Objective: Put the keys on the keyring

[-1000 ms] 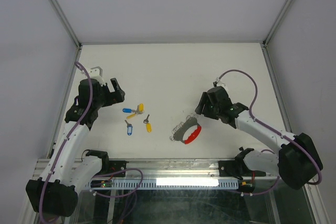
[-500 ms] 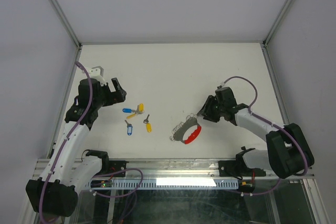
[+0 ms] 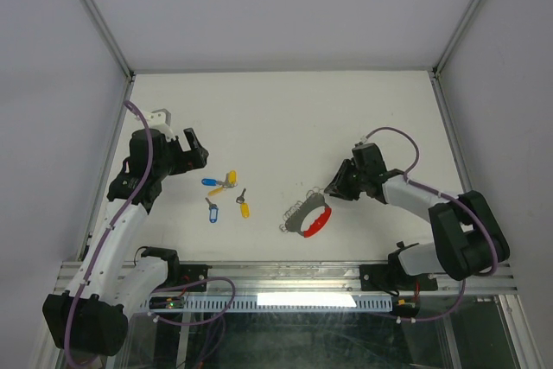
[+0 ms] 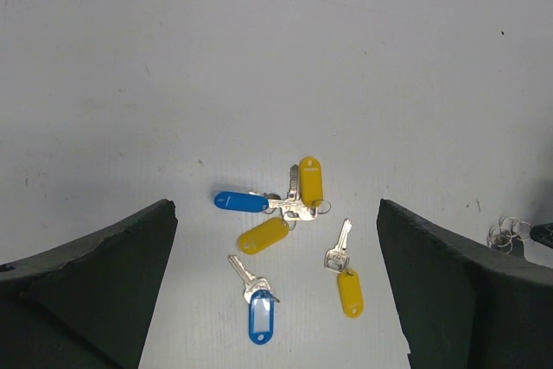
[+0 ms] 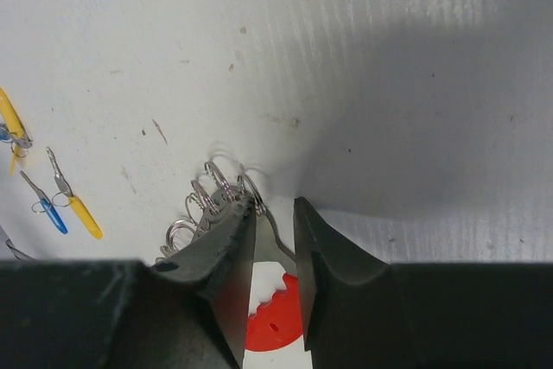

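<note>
Several small keys with blue and yellow tags lie loose on the white table; a cluster [image 3: 223, 181] sits above two single keys [image 3: 212, 211] [image 3: 244, 208]. In the left wrist view the cluster [image 4: 285, 205] and the singles [image 4: 259, 313] [image 4: 349, 289] lie between my wide-open fingers. My left gripper [image 3: 192, 149] [image 4: 276, 257] hovers to the left of them, empty. The keyring [image 3: 308, 218] has a red crescent [image 5: 281, 326] and silvery wire loops [image 5: 212, 192]. My right gripper [image 3: 333, 189] [image 5: 275, 213] is low over its right end, jaws a narrow gap apart astride its grey strip.
The table's white walls and metal frame posts [image 3: 95, 19] bound the area. The table's near edge with a rail [image 3: 294, 287] runs below the keyring. Two tagged keys [image 5: 69, 205] show at the left of the right wrist view.
My right gripper has moved down to the keyring's right end and settled there. The left arm, the keys and the keyring have hardly moved.
</note>
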